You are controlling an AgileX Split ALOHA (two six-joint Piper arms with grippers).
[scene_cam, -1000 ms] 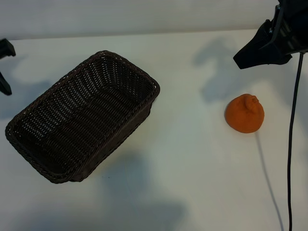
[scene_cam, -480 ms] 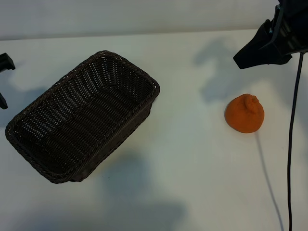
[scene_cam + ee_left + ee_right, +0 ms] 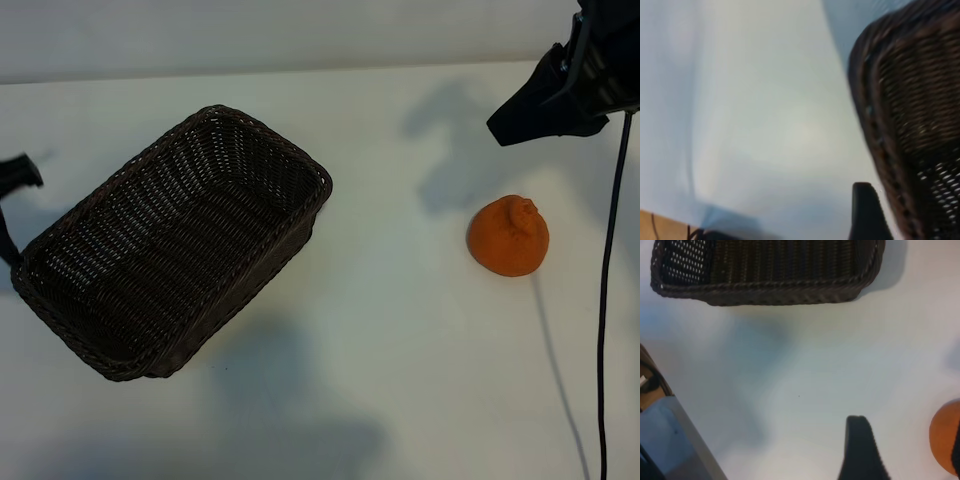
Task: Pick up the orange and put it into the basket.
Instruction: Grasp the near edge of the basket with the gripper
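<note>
Black right tool hangs open above the orange; left tool, open, flanks the basket.

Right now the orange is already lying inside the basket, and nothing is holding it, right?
Not quite. Nothing holds the orange, but it is not in the basket: it sits on the white table, well to the basket's right. The exterior view shows the basket holding nothing.

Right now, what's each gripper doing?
Left gripper: open, empty, beside the basket.
Right gripper: open, empty, above the orange and apart from it.
</note>
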